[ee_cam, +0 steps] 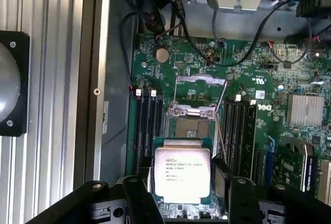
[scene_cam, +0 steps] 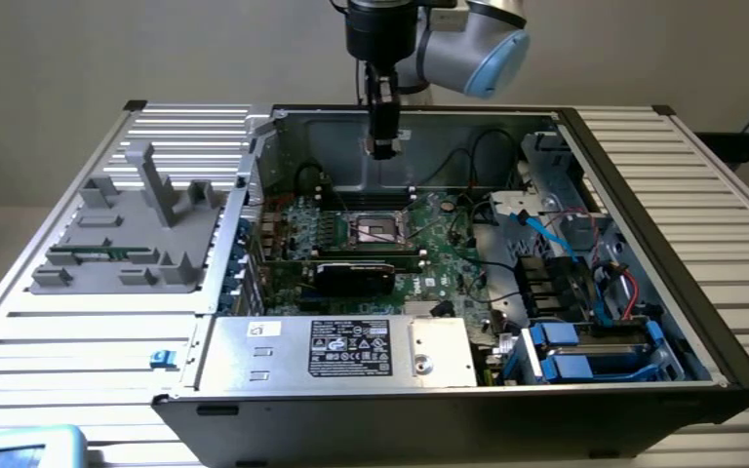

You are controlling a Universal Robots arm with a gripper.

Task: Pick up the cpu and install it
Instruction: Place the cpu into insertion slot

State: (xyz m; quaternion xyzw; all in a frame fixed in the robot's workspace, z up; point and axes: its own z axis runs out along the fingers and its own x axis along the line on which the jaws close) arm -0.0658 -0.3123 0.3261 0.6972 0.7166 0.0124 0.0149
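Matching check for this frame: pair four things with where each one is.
1 cpu
2 socket
3 white-labelled silver box
4 grey holder

A on the table, outside the case
B held in the gripper
C on the green board
D inside the case, nearest the exterior camera

Pairs: 1-B, 2-C, 3-D, 4-A

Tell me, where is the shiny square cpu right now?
In the wrist view, the cpu is held between the gripper's fingers, up over the open computer case, above the green motherboard and near its empty socket.
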